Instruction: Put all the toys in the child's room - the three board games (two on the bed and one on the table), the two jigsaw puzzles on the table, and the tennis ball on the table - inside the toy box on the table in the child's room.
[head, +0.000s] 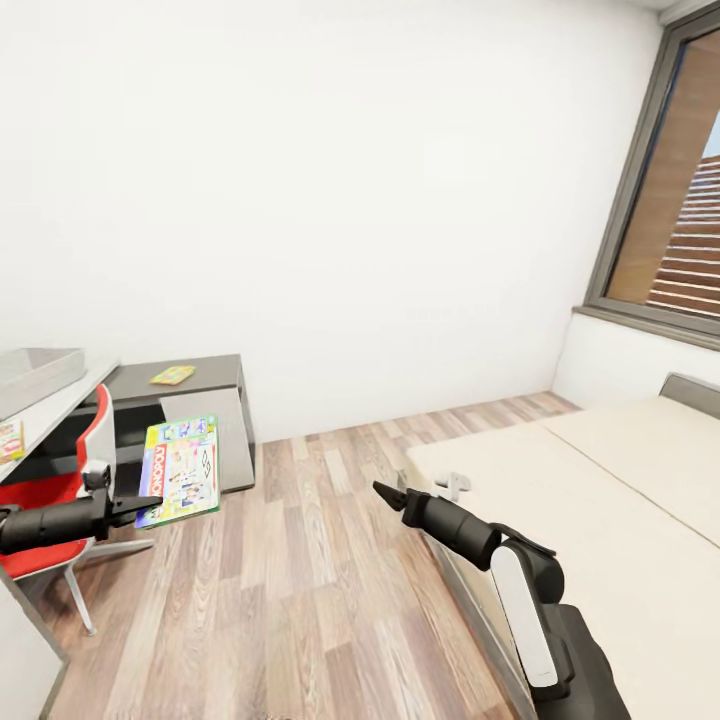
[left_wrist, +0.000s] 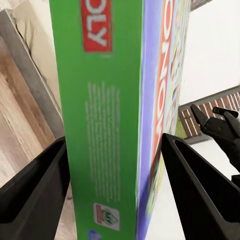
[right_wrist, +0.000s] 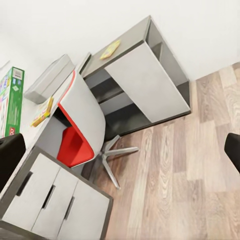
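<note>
The left gripper (head: 150, 500) clamps the white-blue board game (head: 181, 470) by its green edge, holding it in the air beside the red chair (head: 70, 480). The right gripper (head: 385, 492) hangs open, carrying nothing. Risk: the box swings into the chair or slips out on the way to the toy box (head: 35, 372) on the table (head: 50, 412).

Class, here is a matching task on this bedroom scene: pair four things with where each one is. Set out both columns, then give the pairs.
Things:
1. Monopoly board game
2. toy box
3. red chair
4. small yellow-green flat item

Places:
A. on the low dark grey top by the wall
B. pushed up to the pale desk
C. clamped between the left gripper's fingers
D. on the pale desk, at its far end

Pairs: 1-C, 2-D, 3-B, 4-A
</note>
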